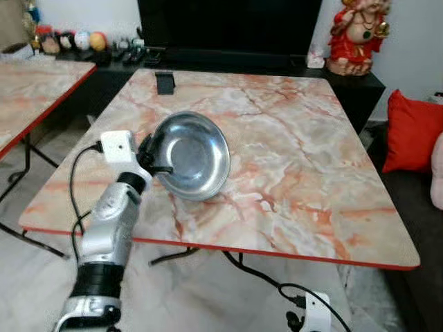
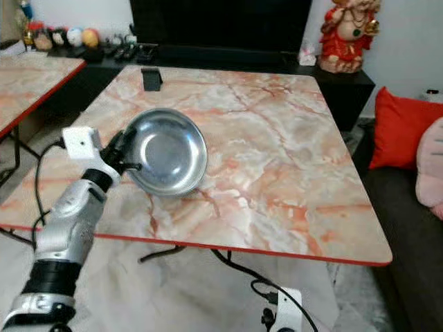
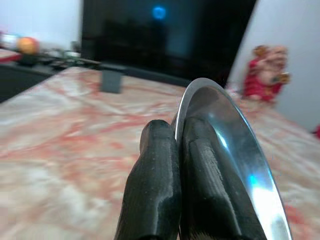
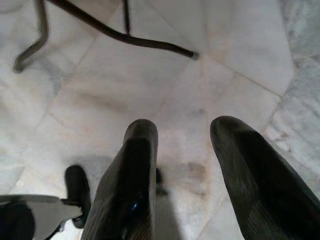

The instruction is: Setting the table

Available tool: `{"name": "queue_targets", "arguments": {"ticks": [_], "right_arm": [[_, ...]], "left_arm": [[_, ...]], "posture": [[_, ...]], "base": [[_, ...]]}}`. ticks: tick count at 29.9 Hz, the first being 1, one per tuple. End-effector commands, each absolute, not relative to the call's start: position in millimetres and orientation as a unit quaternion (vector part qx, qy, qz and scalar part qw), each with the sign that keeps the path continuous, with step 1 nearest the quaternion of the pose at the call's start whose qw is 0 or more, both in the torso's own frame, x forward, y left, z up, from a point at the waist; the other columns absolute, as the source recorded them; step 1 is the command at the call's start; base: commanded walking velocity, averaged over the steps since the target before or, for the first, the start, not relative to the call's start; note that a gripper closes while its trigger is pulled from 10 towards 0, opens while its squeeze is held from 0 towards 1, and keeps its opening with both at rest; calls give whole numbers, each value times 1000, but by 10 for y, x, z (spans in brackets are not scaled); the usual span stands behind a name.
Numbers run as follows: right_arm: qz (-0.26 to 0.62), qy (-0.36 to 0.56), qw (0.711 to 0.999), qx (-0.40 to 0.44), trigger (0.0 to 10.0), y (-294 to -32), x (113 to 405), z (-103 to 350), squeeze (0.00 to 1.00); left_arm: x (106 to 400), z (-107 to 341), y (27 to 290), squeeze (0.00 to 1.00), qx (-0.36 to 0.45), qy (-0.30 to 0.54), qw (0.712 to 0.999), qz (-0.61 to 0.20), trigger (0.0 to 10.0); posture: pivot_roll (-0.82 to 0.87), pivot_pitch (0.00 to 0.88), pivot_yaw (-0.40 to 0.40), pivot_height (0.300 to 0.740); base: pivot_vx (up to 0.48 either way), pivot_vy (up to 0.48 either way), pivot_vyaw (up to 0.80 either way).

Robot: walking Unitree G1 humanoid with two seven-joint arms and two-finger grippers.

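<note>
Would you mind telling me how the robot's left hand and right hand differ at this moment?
The left hand is raised over the marble table, while the right hand hangs low above the floor. The left hand's fingers are shut on the rim of the steel bowl; the right hand's fingers are spread apart and hold nothing. Both have two long black fingers.

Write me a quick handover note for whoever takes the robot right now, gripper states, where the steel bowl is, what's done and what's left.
Left gripper: shut on the rim of the steel bowl, holding it tilted over the near left part of the marble table. Whether the bowl's lower edge touches the tabletop cannot be told.
Right gripper: open, arm hanging idle, pointed at the tiled floor by the table's legs.
Done: bowl brought to the table.
Left: likely lower it flat, release, withdraw the left arm.
Also on the table: a small dark object at the far edge.
</note>
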State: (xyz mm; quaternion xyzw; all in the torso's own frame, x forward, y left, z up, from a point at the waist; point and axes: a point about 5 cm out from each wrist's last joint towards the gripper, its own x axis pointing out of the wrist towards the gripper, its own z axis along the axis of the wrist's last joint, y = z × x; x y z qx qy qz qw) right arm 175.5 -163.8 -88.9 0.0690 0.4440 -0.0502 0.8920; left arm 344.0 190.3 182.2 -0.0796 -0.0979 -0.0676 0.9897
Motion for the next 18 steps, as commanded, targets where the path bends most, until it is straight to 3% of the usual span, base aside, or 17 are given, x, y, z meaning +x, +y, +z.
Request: {"name": "queue_targets", "arguments": {"ticks": [1,18], "right_arm": [[-54,443,892,66,10000,-1686,1757,-884,0],[-52,444,892,66,10000,-1701,1756,-884,0]], "left_arm": [[3465,1892,1815,0,-75,-115,987,-85,10000],[3554,1721,1886,0,-141,-52,982,-115,10000]], "posture": [[101,0,-52,740],[102,0,-65,740]], "base": [[0,-270,0],[0,-31,0]]}}
